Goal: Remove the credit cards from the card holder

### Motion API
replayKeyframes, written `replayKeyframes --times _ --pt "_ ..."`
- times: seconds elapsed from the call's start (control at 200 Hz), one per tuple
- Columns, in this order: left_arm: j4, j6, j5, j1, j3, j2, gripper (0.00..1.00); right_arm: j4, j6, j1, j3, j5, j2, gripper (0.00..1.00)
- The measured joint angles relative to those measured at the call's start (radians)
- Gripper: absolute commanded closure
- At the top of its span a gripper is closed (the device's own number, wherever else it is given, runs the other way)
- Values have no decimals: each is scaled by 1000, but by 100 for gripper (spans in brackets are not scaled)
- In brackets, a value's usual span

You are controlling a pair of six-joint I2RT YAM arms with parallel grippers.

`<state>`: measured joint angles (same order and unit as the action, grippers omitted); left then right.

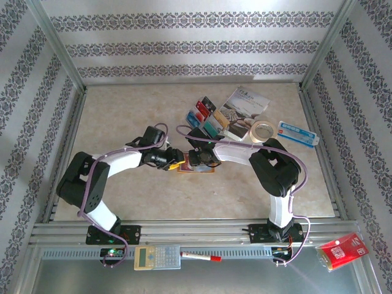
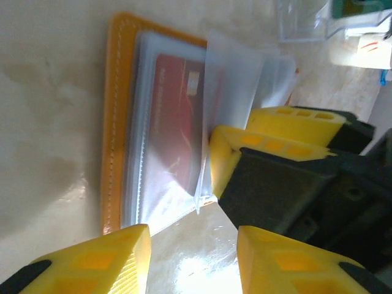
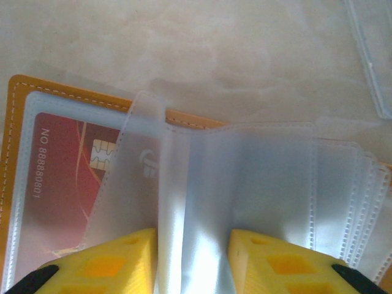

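At the middle of the worktop [image 1: 122, 202], both arms meet over the open card holder [image 3: 17, 135] to free one card.
Left arm [image 1: 101, 177] and right arm [image 1: 272, 165] reach inward so their jaws face each other across the card holder, which lies flat and opened between them; several credit cards [image 1: 205, 113] lie fanned beyond it, seemingly out already; a red card [image 3: 67, 177] sits inside a pocket; right jaws straddle a raised clear sleeve [image 3: 196, 202], partly closed, though I cannot tell whether they pinch it, likely lifting it to bare the red card; left jaws stand partly open just beside the holder's edge, holding nothing, probably ready to steady it.
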<state>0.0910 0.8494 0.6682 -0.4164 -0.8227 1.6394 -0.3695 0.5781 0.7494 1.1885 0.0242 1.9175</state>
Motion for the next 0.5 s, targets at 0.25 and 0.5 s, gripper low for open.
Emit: replayKeyframes --times 0.25,0.5 --pt "-89 58 25 -22 2 79 71 29 3 -14 -26 -26 -14 66" --pt "-126 73 47 -22 -3 118 72 60 26 -34 -50 -72 -29 67"
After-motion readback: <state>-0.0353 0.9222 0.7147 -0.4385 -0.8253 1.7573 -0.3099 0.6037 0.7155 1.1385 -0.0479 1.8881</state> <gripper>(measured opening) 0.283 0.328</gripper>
